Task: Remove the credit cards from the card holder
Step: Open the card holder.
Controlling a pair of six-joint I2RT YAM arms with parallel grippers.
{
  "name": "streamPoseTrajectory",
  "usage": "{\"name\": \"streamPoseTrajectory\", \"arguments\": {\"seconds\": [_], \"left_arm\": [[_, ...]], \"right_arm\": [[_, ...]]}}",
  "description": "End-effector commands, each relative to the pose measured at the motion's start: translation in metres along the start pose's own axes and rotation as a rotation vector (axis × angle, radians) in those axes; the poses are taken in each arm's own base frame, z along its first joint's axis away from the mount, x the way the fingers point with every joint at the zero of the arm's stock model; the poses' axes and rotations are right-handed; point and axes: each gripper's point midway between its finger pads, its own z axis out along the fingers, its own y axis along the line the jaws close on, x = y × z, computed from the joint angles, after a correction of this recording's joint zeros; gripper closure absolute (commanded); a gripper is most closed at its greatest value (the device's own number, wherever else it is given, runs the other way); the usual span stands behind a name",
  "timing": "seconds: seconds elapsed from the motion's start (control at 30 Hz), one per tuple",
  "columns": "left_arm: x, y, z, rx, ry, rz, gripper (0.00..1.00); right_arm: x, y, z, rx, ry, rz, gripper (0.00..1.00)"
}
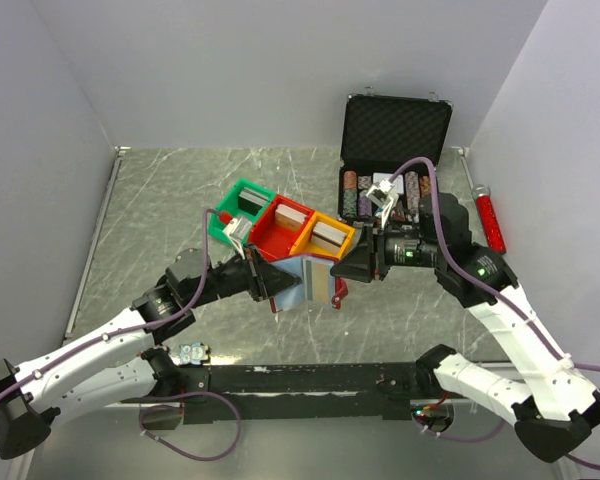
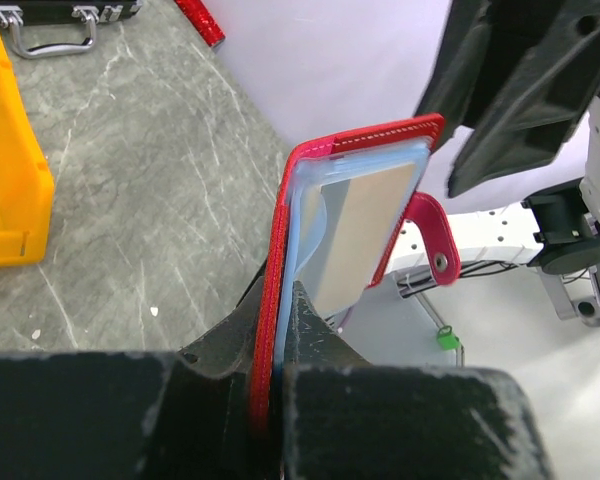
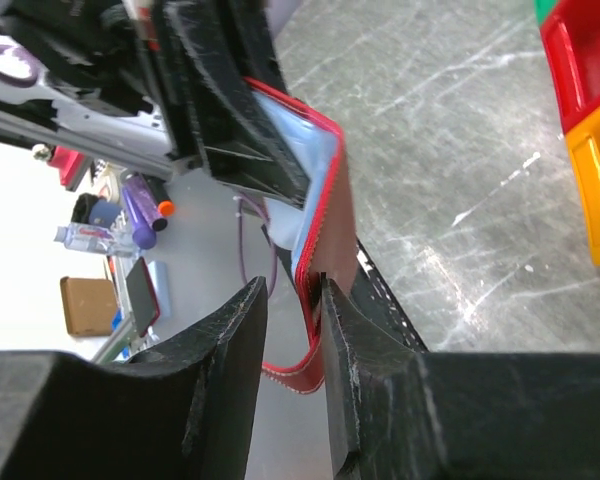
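The removal has barely begun, I judge: the left fingers clamp one cover of the card holder, upright off the counter, while the right fingers stand parted around its other flap. The credit cards sit sleeved above the left fingers. The next move calls for gripping a card, not the leather. Beyond both sets of fingers, the red bin holds a deck.

I see the dark-red card holder raised on edge, partly open, strap tab hanging loose; pale grey credit cards sit inside its clear sleeves.
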Motion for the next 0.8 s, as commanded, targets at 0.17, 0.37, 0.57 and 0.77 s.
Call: {"name": "streamPoseTrajectory", "arguments": {"seconds": [0.17, 0.37, 0.57, 0.77], "left_arm": [[-0.012, -0.015, -0.002, 0.052, -0.045, 0.012, 0.99], [-0.015, -0.020, -0.003, 0.065, -0.049, 0.012, 0.99], [-0.015, -0.022, -0.002, 0.076, -0.050, 0.012, 0.99], [-0.016, -0.024, -0.002, 0.089, -0.053, 0.010, 0.99]], "right_arm": [[-0.006, 0.012, -0.004, -0.057, -0.034, -0.039, 0.69], [-0.003, 0.007, -0.001, -0.049, -0.018, -0.025, 0.67], [-0.001, 0.001, 0.001, -0.032, -0.009, -0.017, 0.71], [0.003, -0.002, 0.003, -0.021, 0.005, -0.008, 0.75]]}}
